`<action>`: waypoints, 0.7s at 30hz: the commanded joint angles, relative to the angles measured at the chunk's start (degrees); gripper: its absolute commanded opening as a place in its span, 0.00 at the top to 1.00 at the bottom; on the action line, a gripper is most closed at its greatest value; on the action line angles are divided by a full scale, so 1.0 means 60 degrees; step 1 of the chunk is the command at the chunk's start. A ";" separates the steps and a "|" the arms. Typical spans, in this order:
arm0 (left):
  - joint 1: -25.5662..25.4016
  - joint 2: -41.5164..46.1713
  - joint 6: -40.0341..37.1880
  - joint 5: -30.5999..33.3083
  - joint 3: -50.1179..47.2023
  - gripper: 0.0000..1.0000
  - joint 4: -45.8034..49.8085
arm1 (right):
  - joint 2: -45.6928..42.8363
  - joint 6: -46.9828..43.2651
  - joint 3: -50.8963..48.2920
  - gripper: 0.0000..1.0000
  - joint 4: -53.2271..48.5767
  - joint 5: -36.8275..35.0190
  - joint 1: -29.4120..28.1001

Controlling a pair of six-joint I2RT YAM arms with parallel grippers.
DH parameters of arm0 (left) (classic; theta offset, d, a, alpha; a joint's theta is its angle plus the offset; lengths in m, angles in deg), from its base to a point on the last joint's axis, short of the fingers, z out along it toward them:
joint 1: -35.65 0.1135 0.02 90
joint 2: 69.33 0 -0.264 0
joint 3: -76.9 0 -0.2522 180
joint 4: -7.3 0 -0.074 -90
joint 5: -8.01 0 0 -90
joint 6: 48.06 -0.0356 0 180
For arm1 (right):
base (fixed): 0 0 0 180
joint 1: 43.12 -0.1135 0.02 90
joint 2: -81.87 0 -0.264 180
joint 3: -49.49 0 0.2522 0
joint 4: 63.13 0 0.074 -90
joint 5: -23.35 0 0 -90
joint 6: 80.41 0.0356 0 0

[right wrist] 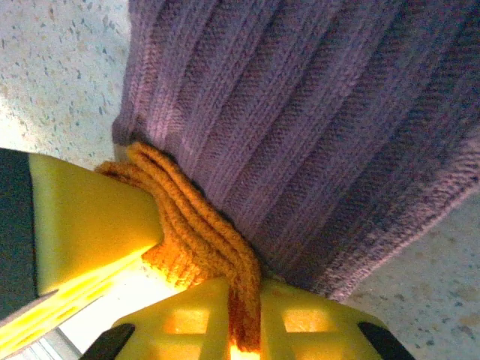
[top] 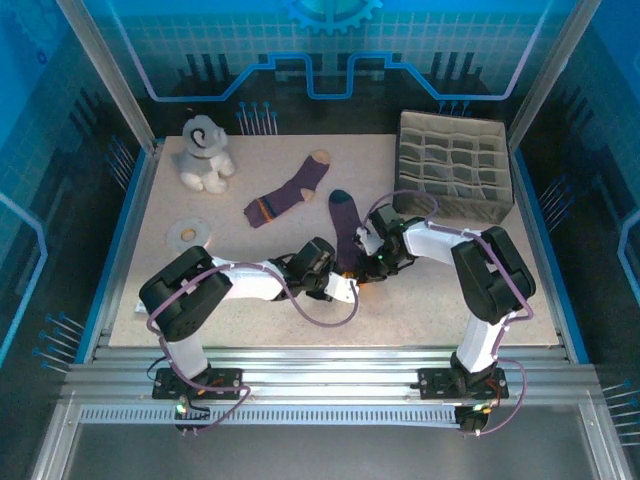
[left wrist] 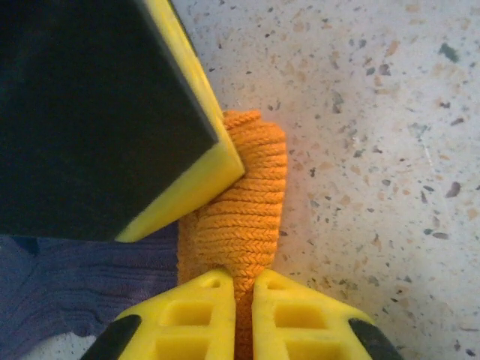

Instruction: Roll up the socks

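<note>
your left gripper (left wrist: pixel 241 279) is pinched tight on the orange cuff (left wrist: pixel 251 187) of the navy-toed sock (top: pixel 345 222), just left of the divider box (top: pixel 455 208). your right gripper (right wrist: pixel 241 291) nips the same cuff, jaws nearly closed. the tan-toed sock (top: pixel 290 195) lies further left of the box.

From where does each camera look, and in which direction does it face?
Top external: above and behind the arm bases, facing down at the speckled table and the purple knit sock with a navy toe; both arms, left hand and right hand show.
Left wrist: on the left arm, facing down past its own yellow fingertips, shut on the sock's orange knit cuff.
Right wrist: on the right arm, facing down at the sock past its own fingertips.
Both wrist views share the cuff and the other hand's finger.
</note>
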 commanded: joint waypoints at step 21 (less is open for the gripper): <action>0.0178 -0.1239 0.3749 -0.2977 0.3622 1.00 0.7290 | -0.6979 0.0319 -0.2972 0.56 0.0799 -0.0852 0.1342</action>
